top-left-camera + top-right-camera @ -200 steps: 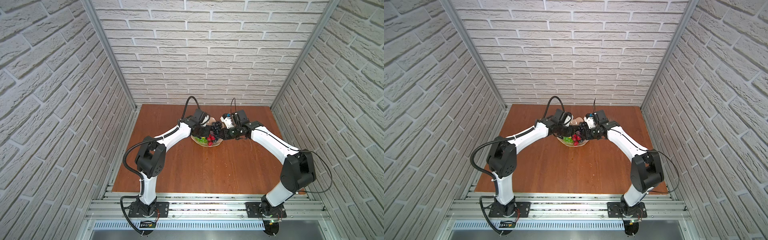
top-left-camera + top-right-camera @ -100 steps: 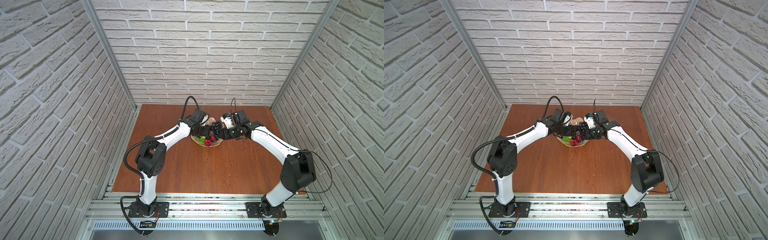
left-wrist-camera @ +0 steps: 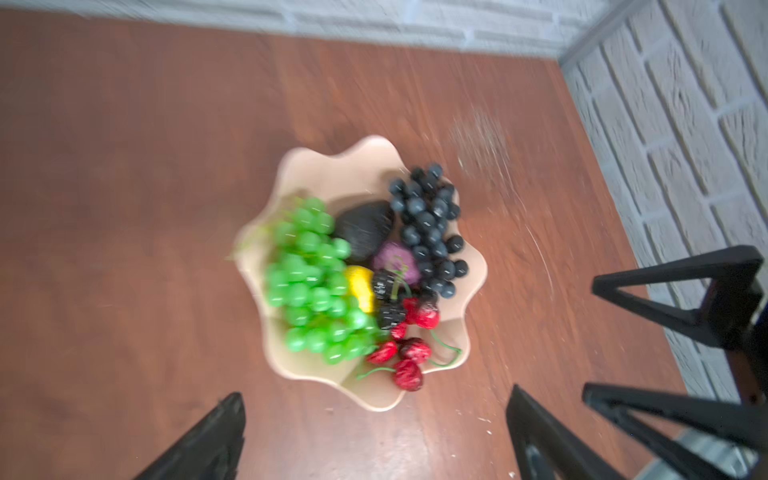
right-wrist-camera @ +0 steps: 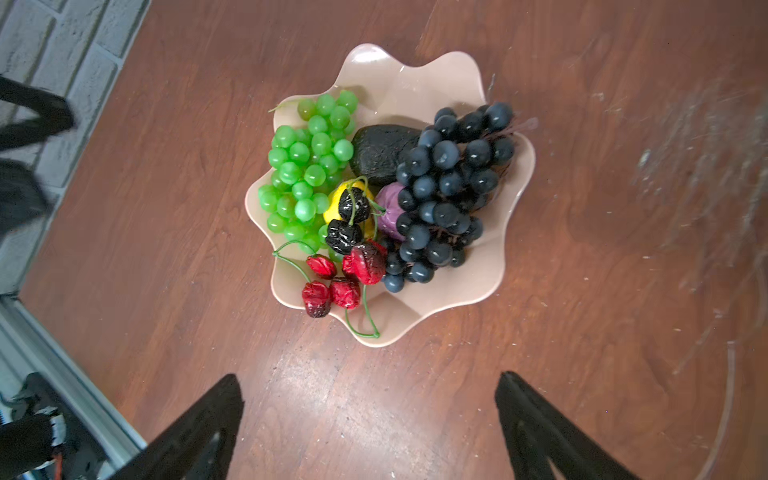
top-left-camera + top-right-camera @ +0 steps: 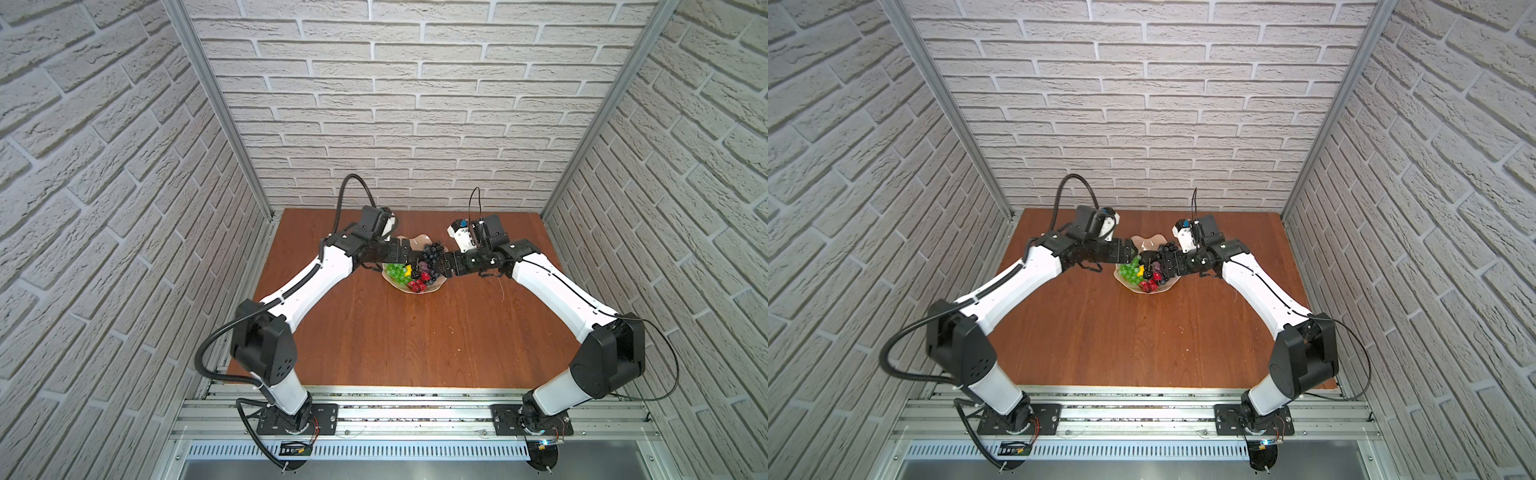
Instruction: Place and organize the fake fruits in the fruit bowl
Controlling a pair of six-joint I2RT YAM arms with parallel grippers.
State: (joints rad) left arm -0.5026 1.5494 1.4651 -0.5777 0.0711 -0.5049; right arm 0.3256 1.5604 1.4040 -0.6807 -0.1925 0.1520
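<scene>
The pale pink fruit bowl [image 4: 457, 299] sits on the wooden table and holds all the fake fruits in view. These are a green grape bunch [image 4: 303, 166], a dark blue grape bunch [image 4: 444, 187], a blackish avocado [image 4: 382, 147], a yellow lemon [image 4: 334, 203], a purple round fruit [image 4: 388, 212], red cherries [image 4: 345, 278] and black berries [image 4: 347, 224]. My left gripper [image 3: 374, 395] hangs open and empty above the bowl [image 3: 332, 166]. My right gripper [image 4: 369, 377] is also open and empty, above it from the opposite side. In both top views the grippers [image 5: 409, 253] [image 5: 442, 262] meet over the bowl [image 5: 1144, 241].
Brick-pattern walls close the table [image 5: 395, 332] on three sides, with a metal rail along the front edge. The bowl stands toward the back middle. Pale scuff marks [image 4: 706, 145] show on the wood beside it. Each wrist view shows the opposite gripper's black fingers [image 3: 685, 282] at its edge.
Both grippers have spread their jaws open above the bowl. The left arm has drawn back to the left, and the right arm has stayed nearly where it was.
</scene>
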